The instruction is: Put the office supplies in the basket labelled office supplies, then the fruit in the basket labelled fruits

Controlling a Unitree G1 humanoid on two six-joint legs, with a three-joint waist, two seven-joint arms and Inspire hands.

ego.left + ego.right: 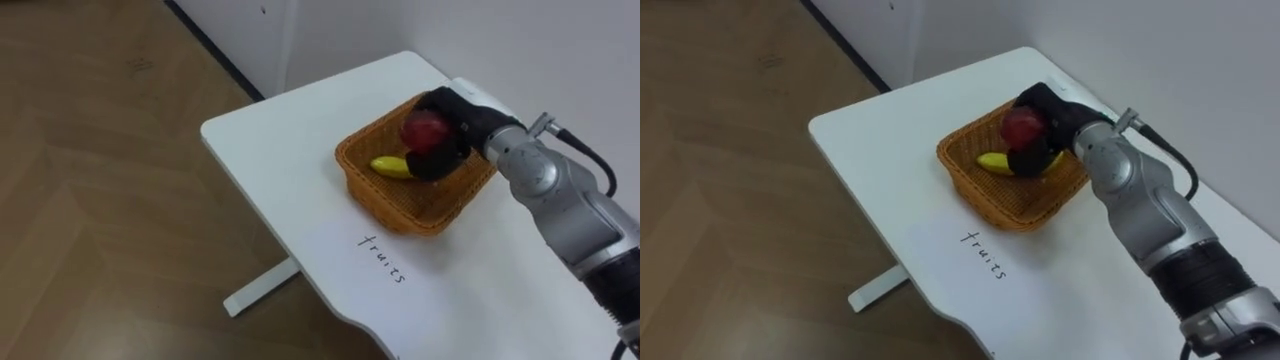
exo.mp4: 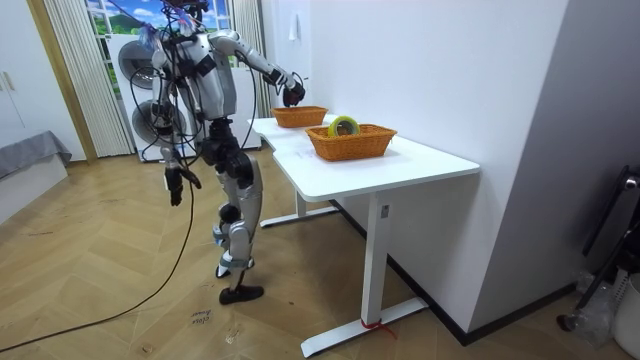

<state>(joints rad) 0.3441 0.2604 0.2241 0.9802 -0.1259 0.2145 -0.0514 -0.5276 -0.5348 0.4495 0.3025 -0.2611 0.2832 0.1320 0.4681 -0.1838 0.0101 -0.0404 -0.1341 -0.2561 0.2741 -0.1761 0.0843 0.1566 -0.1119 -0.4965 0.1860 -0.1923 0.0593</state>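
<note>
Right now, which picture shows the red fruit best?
The left eye view: the red fruit shows close and clear, held by the right hand over the basket. The right eye view shows much the same. In the room view it is too small to tell.

A white tabletop (image 2: pixel 400 165) is set vs. a white wall (image 2: pixel 450 70), w/ wood parquet floor (image 2: pixel 100 290) beneath. Daylight is let in thru a window (image 2: pixel 110 20), flanked by a pale curtain (image 2: pixel 65 80).

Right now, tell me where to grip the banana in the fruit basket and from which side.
Probably take the banana at its middle, from above: it lies flat in the basket, whose woven walls block a sideways reach. Close across its narrow width. The right hand, curled round a red fruit, hangs over one end.
</note>
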